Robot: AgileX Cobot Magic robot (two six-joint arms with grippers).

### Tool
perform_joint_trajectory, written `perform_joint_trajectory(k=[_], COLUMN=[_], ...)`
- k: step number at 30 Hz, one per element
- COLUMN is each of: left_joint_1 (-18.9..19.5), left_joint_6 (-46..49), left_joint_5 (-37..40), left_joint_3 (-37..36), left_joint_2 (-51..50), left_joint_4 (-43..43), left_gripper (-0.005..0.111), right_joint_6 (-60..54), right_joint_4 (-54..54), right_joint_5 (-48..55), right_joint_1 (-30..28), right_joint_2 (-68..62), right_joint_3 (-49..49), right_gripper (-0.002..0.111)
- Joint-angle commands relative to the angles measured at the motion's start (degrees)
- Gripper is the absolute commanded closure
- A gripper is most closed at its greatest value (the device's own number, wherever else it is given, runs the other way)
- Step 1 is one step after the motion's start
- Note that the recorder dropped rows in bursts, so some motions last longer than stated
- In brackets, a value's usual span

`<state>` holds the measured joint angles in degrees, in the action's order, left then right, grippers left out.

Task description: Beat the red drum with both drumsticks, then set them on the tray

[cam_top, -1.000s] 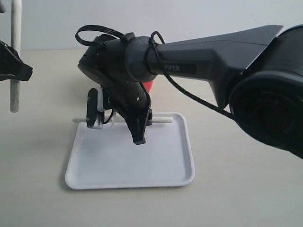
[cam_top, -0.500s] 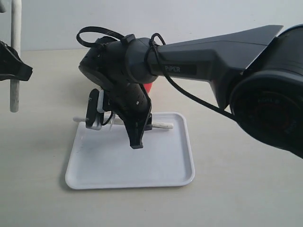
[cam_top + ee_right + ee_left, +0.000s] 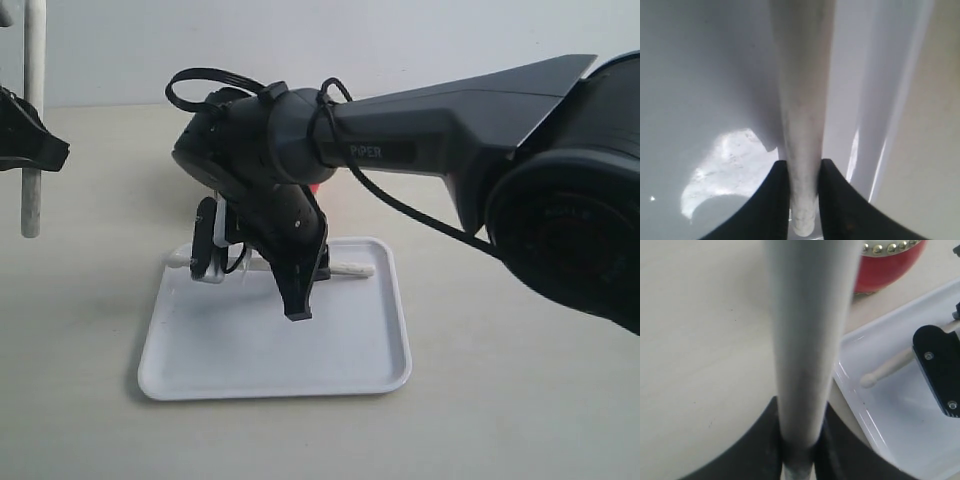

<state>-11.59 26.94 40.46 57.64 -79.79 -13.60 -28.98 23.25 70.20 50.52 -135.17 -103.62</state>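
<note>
My left gripper (image 3: 33, 150) is at the far left, shut on a pale drumstick (image 3: 33, 110) that it holds upright; close up the drumstick (image 3: 810, 340) runs out between the jaws of the left gripper (image 3: 799, 432). My right gripper (image 3: 298, 285) reaches across to the white tray (image 3: 350, 350), shut on the second drumstick (image 3: 350, 269), which lies level and low over the tray's far part. Up close, this drumstick (image 3: 802, 100) sits between my right gripper's (image 3: 803, 182) fingers, beside the tray rim (image 3: 875, 125). Whether it touches the tray I cannot tell. The red drum (image 3: 885, 265) stands behind the tray.
The right arm's dark body (image 3: 430, 140) spans the scene from the right and hides most of the drum in the exterior view. Bare beige tabletop (image 3: 80, 330) lies left and right of the tray.
My right gripper has sunk a little toward the tray and shifted slightly right, carrying its drumstick lower. The left gripper and its upright drumstick have not moved.
</note>
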Motion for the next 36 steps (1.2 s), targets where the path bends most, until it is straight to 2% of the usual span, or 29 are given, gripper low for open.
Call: perform_joint_trajectory(k=[1, 4, 7, 12, 14, 18, 20, 24, 27, 28, 31, 36], left_joint_1=[0.2, 0.2, 0.2, 0.2, 0.2, 0.4, 1.6, 7.6, 13.2, 15.3, 18.5, 19.0], left_joint_6=[0.1, 0.1, 0.1, 0.4, 2.1, 14.7, 22.2, 35.5, 46.0, 50.4, 59.4, 60.9], left_joint_5=[-0.3, -0.3, -0.3, -0.7, -1.9, -3.4, -3.8, -1.1, 6.3, 10.8, 24.3, 29.5], left_joint_3=[-0.2, -0.2, -0.2, -0.2, -0.2, -1.8, -2.6, -3.1, -3.2, -3.2, -3.8, -4.0], left_joint_2=[0.1, 0.1, 0.1, 0.1, 0.1, 0.1, -0.3, -2.6, -6.2, -7.8, -12.8, -19.3], left_joint_4=[-0.7, -0.7, -0.7, -1.2, -4.5, -15.6, -23.5, -39.7, -53.7, -59.3, -70.0, -78.2], left_gripper=[0.107, 0.107, 0.107, 0.107, 0.107, 0.107, 0.107, 0.107, 0.107, 0.107, 0.107, 0.107], right_joint_6=[2.2, 2.2, 2.2, 3.4, 4.4, 5.2, 4.9, 1.4, -2.6, -4.4, -9.7, -14.7], right_joint_4=[3.2, 3.1, 3.1, 3.7, 2.9, -3.8, -10.9, -27.4, -40.0, -44.2, -54.9, -63.1], right_joint_5=[-0.2, -0.2, -0.2, -0.2, -0.2, -0.2, -0.2, -0.7, -1.2, -1.2, -1.4, -5.8], right_joint_1=[0.1, 0.1, 0.1, 0.1, 0.1, -0.6, -2.2, -7.2, -11.1, -12.3, -14.2, -14.6], right_joint_2=[0.1, 0.1, 0.1, 0.7, 2.1, 7.6, 11.3, 16.7, 19.0, 19.3, 19.7, 19.7], right_joint_3=[0.2, 0.2, 0.2, 0.2, 0.2, 0.2, 0.2, 0.5, 0.6, 0.6, 0.6, 0.6], right_gripper=[0.086, 0.065, 0.053, 0.050, 0.051, 0.052, 0.052, 0.052, 0.053, 0.053, 0.053, 0.053])
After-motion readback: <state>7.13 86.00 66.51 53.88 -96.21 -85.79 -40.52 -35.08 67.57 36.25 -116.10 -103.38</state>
